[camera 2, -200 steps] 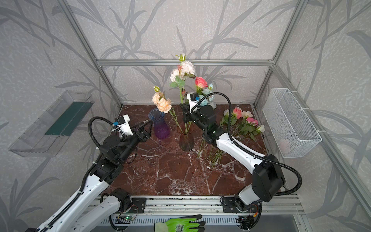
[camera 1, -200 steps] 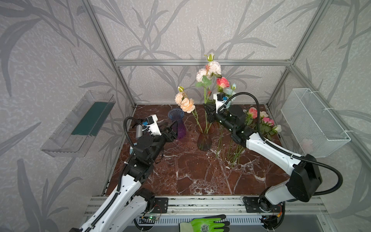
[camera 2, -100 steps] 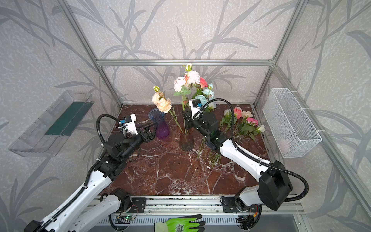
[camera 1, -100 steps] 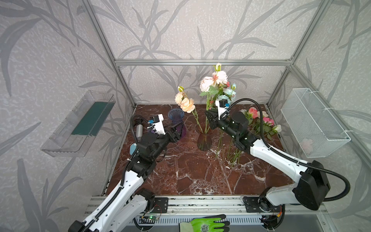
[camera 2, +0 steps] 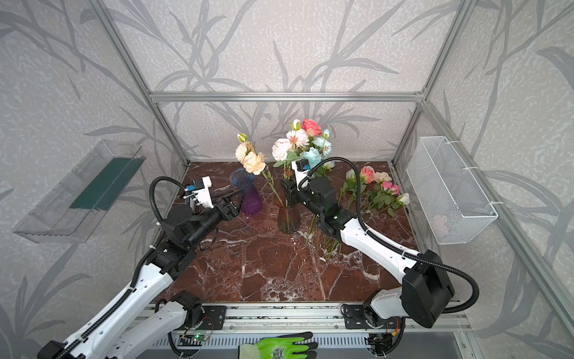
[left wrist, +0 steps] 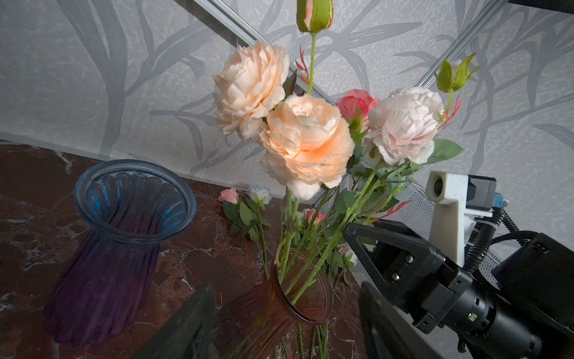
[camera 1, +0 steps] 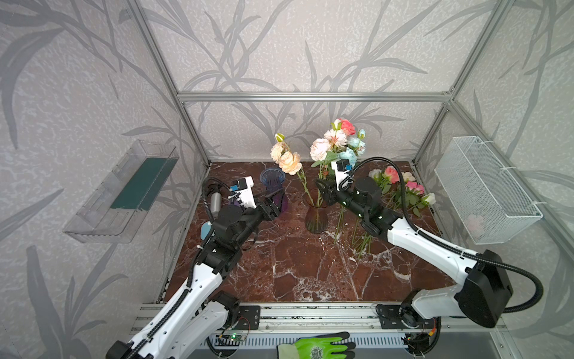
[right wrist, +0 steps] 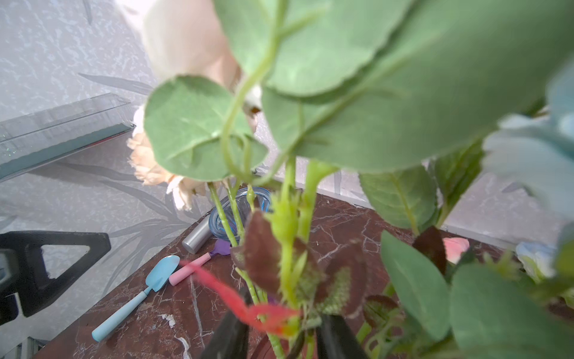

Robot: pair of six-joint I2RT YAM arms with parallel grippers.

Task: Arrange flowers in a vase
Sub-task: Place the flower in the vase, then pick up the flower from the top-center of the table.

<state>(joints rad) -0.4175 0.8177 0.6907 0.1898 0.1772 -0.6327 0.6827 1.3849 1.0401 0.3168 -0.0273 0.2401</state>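
Observation:
A brown-red glass vase (camera 1: 316,219) (left wrist: 279,310) stands mid-table, with peach peonies (camera 1: 287,160) and a bunch of white, coral and pale blue flowers (camera 1: 337,143) standing in it. My right gripper (camera 1: 321,189) (right wrist: 282,338) is just above the vase mouth. Its fingers stand apart on either side of the bunch's green stems (right wrist: 289,248) and do not pinch them. My left gripper (camera 1: 271,206) (left wrist: 287,326) is open and empty, to the left of the vase and pointing at its neck. More flowers (camera 1: 400,186) lie on the table at the right.
A blue-and-purple glass vase (camera 1: 275,188) stands empty just behind my left gripper. At the table's left edge lie a silver cylinder (camera 1: 215,200), a blue trowel (right wrist: 158,276) and a pink-handled tool (right wrist: 189,270). The left wall bears a clear tray (camera 1: 124,192), the right a wire basket (camera 1: 484,189).
My right gripper has lowered the white flowers into the brown-red vase and its jaws have opened. My left arm has shifted slightly towards the vase.

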